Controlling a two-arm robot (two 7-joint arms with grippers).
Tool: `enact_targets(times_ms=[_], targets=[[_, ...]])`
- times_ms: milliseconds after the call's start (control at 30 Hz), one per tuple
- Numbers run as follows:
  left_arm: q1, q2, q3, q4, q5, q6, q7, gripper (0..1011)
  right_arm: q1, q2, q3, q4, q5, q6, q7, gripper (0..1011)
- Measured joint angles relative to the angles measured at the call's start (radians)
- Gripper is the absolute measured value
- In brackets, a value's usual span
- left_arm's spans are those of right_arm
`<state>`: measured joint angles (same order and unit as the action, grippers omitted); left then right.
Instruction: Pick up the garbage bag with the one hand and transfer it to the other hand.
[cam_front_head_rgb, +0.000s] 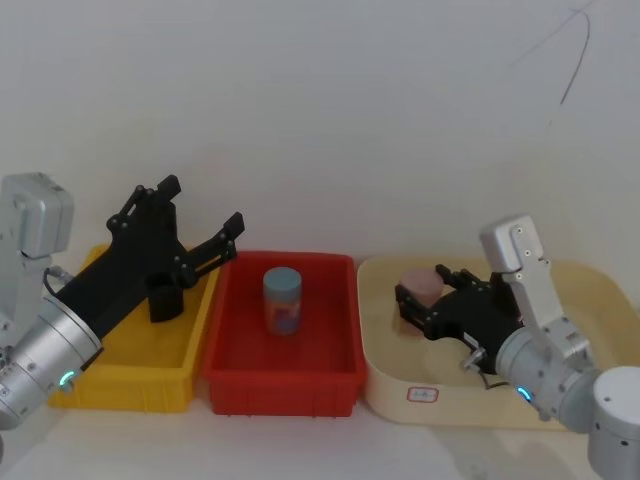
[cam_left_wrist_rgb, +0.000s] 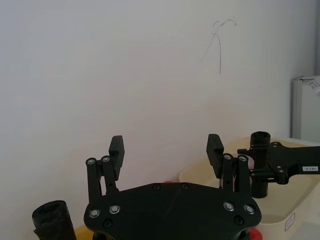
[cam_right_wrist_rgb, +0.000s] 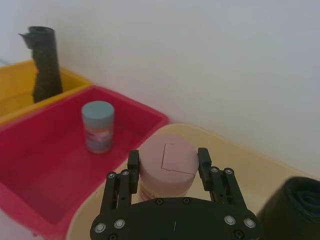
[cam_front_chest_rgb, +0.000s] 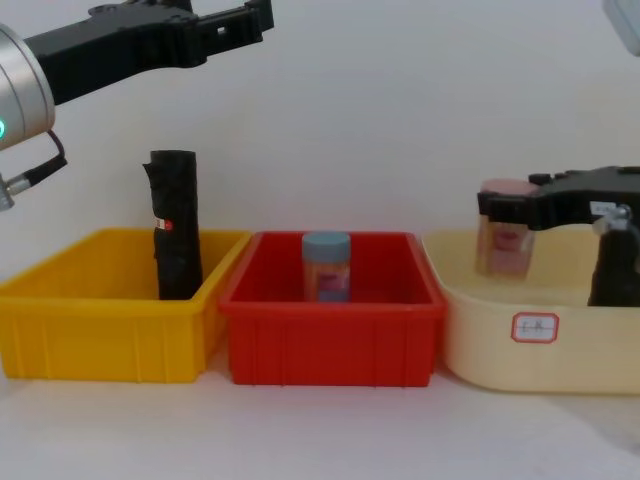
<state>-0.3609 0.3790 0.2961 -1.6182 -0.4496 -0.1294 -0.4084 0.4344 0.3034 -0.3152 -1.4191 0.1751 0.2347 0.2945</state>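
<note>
Garbage bag (cam_front_chest_rgb: 612, 262) upright in cream bin (cam_front_chest_rgb: 500, 345)

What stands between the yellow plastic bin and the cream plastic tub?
A red plastic bin with a blue-lidded jar upright inside it, as the chest and head views show.

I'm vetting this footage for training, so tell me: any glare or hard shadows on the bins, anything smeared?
Head view: soft even light, no glare on the yellow plastic bin, red plastic bin or cream tub. Chest view: only faint shadows beneath them; the pink-capped jar looks soft-edged.
</note>
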Motion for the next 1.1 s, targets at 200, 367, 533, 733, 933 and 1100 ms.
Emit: enact_targets(times_ms=[200, 367, 533, 733, 933, 1100], targets=[[0.000, 0.000, 0.000, 0.000, 0.000, 0.000, 0.000, 1001, -0.003, 0.002, 0.016, 0.017, -0.006, -0.002, -0.013, 773], [0.000, 0.000, 0.000, 0.000, 0.000, 0.000, 0.000, 1001, -0.007, 0.003, 0.024, 0.020, -0.009, -0.004, -0.015, 895], [0.000, 0.000, 0.000, 0.000, 0.000, 0.000, 0.000, 1001, -0.013, 0.004, 0.032, 0.012, -0.008, -0.004, -0.014, 1000], [0.000, 0.000, 0.000, 0.000, 0.000, 0.000, 0.000, 1001, -0.029, 0.008, 0.047, -0.036, 0.002, -0.005, -0.005, 1000], [0.000, 0.000, 0.000, 0.000, 0.000, 0.000, 0.000, 1001, -0.071, 0.020, 0.069, -0.125, 0.028, -0.006, 0.004, 1000], [0.000, 0.000, 0.000, 0.000, 0.000, 0.000, 0.000, 1001, -0.111, 0.031, 0.084, -0.196, 0.053, -0.001, 0.013, 1000]])
